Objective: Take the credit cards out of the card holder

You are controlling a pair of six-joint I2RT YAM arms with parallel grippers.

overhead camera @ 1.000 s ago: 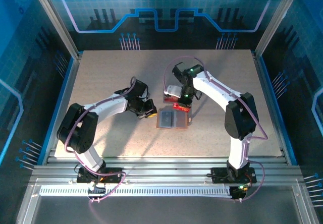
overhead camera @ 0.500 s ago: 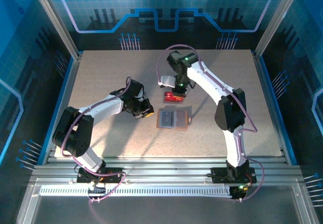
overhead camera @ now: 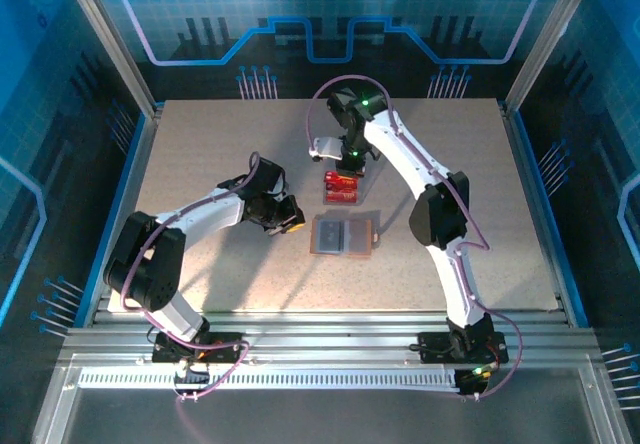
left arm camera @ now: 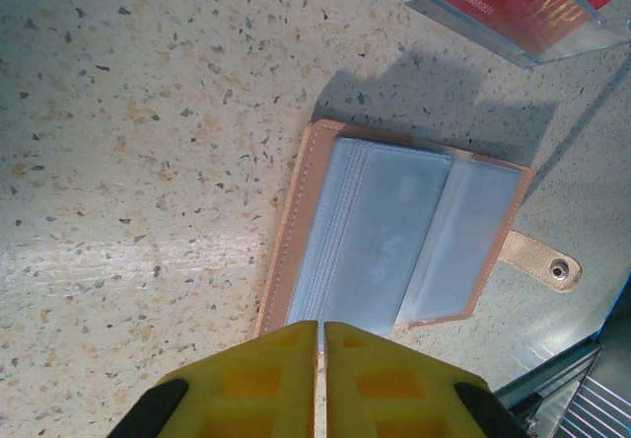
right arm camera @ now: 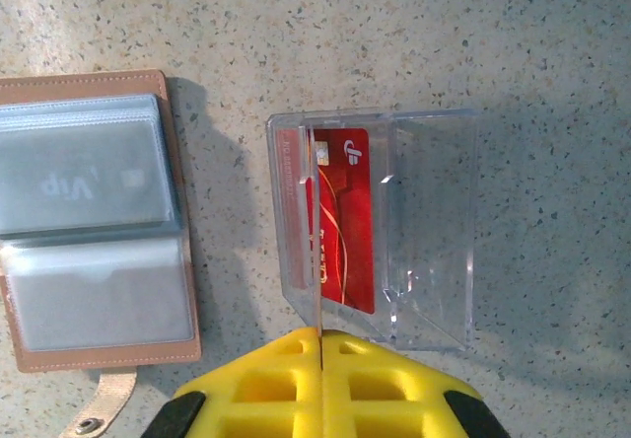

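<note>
Card holder (overhead camera: 343,235): lies spread open and flat on the speckled worktop (overhead camera: 200,164), near the middle. Its tan rim faces up, and its closing tab (right arm camera: 104,403) sticks out on one side.
Pockets: grey and clear, one marked "Vip". No red shows in them.
Credit cards (right arm camera: 340,221): red, in and above a clear plastic tray (right arm camera: 434,231). One lies flat on the tray floor. A second reddish strip is held edge-on above the tray by the right pincer.
Tray and holder: side by side and near each other, with a strip of bare worktop between them. In the top view the tray sits on the far side of the holder.
Left pincer (left arm camera: 321,359): yellow fingers clenched, with a hairline seam between them and nothing held. The holder's edge lies right in front of the fingertips. In the top view this pincer is just to the left of the holder, low over the worktop.
Right pincer (right arm camera: 321,359): fingers pressed together and gripping a thin card edge-on. It is above the worktop with the tray and its card straight ahead of the tips. The holder lies off to the side in its wrist view.
</note>
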